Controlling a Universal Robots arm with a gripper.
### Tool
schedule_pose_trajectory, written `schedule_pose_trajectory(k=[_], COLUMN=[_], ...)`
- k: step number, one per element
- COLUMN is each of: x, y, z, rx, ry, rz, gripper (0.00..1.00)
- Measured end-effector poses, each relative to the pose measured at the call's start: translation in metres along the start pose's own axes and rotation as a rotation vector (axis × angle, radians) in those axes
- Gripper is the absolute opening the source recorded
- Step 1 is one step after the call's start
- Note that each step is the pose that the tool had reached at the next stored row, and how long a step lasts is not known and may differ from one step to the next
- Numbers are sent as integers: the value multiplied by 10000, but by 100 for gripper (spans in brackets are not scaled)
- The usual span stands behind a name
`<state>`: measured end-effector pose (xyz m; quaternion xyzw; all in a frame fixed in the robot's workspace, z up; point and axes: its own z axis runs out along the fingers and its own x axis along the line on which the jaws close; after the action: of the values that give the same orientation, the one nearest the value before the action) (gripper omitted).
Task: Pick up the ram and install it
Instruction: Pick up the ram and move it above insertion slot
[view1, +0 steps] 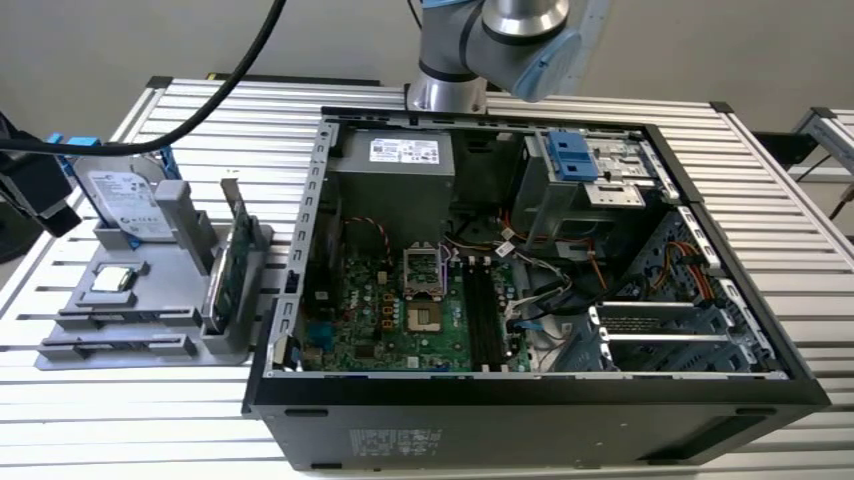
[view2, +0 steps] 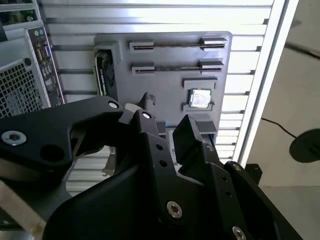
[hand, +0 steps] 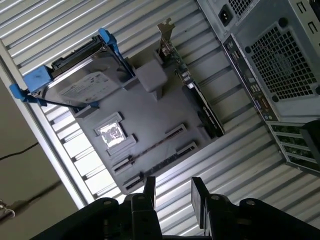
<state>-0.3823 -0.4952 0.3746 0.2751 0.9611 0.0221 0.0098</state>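
While the pincer (view2: 166, 125) hangs open and empty, the ram (view2: 177, 65) lies beneath it, lengthwise along the tray's (view2: 165, 82) edge.

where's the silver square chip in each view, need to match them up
Exterior view: silver chip on the grey tray, exterior view's left, in front of the hard drive.
First wrist view: chip on the tray, between hard drive and slots.
Second wrist view: chip on the tray, beside the slots.
Shared landmark: the grey tray.
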Motion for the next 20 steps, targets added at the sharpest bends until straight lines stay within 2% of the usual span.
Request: schedule_pose_trajectory(k=[20], x=[0], y=[-1], z=[20], rx=[9], ry=[-63], rz=[1320], gripper=[100])
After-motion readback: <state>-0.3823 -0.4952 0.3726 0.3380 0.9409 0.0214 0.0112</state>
